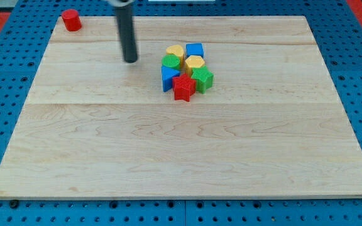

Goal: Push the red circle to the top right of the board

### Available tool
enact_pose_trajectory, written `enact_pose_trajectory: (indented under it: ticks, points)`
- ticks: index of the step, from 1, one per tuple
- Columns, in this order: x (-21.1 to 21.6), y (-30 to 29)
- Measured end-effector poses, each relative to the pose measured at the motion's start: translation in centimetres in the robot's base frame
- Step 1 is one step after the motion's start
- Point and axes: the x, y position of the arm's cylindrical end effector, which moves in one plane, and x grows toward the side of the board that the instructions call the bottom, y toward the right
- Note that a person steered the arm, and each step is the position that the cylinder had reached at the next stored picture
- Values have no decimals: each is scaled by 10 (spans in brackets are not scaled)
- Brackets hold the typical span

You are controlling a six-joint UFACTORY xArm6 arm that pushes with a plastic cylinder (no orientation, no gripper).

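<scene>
The red circle (71,20) stands at the board's top left corner, apart from the other blocks. My tip (131,60) rests on the board to the lower right of the red circle and to the left of a tight cluster near the middle top. The cluster holds a yellow block (175,51), a blue cube (195,49), a green block (171,61), a second yellow block (194,63), a blue block (168,77), a green block (202,79) and a red star (183,88).
The wooden board (181,144) lies on a blue perforated surface (357,25). The red circle sits close to the board's top and left edges.
</scene>
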Motion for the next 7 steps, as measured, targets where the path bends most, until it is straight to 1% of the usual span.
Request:
enact_pose_trajectory:
  ticks: [1,2,3,4,5,6,7]
  points:
    - [-14,-85]
    - [-53,-156]
    - [-70,-168]
    - [-118,-168]
    - [-144,-167]
    - [-144,-161]
    - [-144,-131]
